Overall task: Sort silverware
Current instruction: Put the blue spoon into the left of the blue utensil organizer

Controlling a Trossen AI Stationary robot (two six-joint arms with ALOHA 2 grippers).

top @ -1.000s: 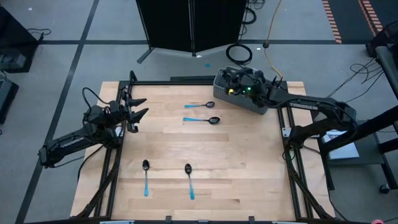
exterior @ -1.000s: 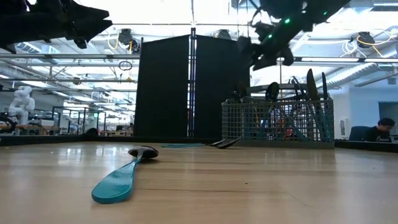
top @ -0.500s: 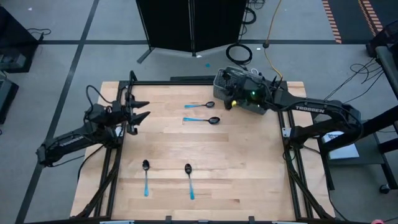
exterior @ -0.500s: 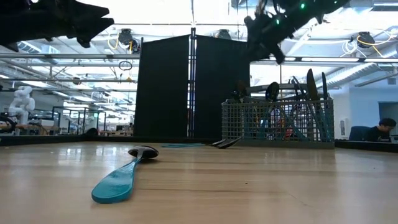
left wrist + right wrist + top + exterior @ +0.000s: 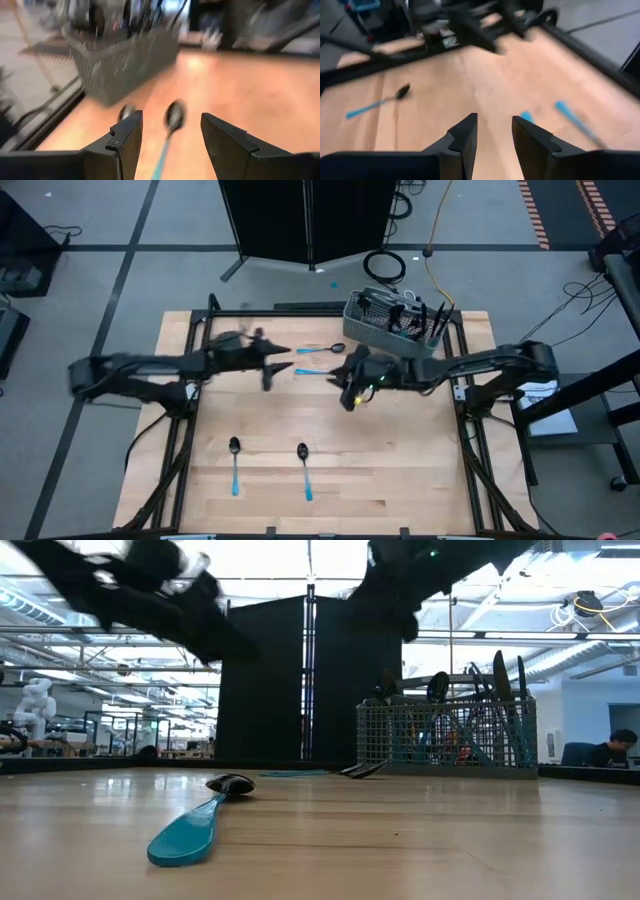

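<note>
Hovering above spoons, left pincer [image 5: 170, 137] half open, right pincer [image 5: 494, 131] part-open, empty

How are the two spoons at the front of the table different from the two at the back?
The front spoons point their handles at the near edge, while the back spoons lie sideways with their bowls toward the basket. The front spoons lie wide apart, and the back spoons lie close together. All four lie flat, with dark bowls and light-blue handles.

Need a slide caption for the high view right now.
Both claws, left and right, reach over the table's far spoons; basket behind.
</note>
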